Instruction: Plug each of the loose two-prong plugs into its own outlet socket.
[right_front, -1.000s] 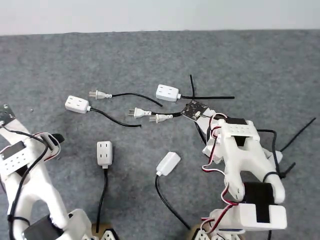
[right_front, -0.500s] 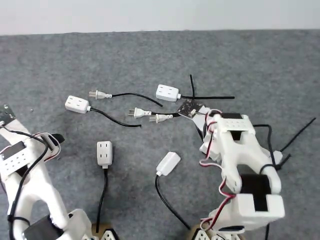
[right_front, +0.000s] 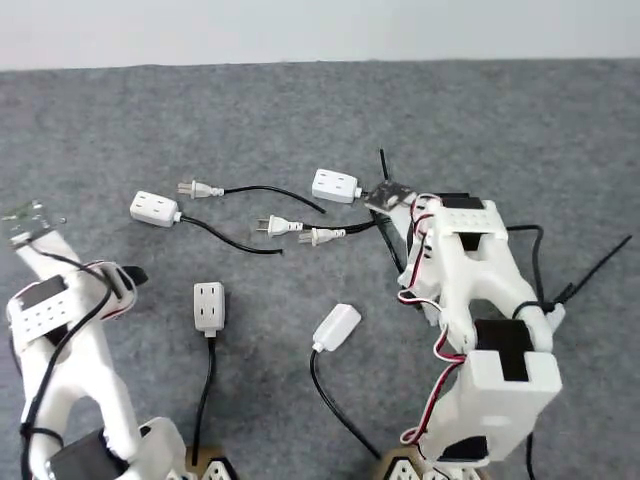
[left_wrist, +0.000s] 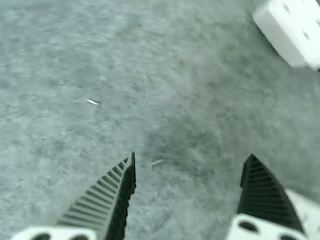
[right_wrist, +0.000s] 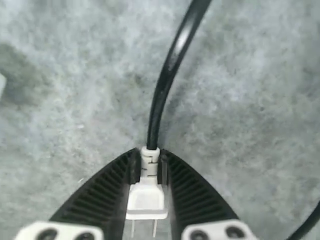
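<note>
Now the right claw (right_wrist: 148, 153) is clamped on a white plug (right_wrist: 146, 197), close to an outlet socket (right_front: 335, 185), while the left claw (left_wrist: 190, 165) hangs open over the grey table (left_wrist: 75, 60). The prongs point back toward the wrist, so I'd say it needs regripping. Then line the prongs up with the slots and push straight, because that loose socket may slide.

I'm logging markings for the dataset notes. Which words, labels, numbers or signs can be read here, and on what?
No text can be read.
The white outlet blocks show only socket slots and no print.
The white plug, seen close in the right wrist view, has a blank face.
Any marks on the small dark board by the right arm's wrist are too small to read.
</note>
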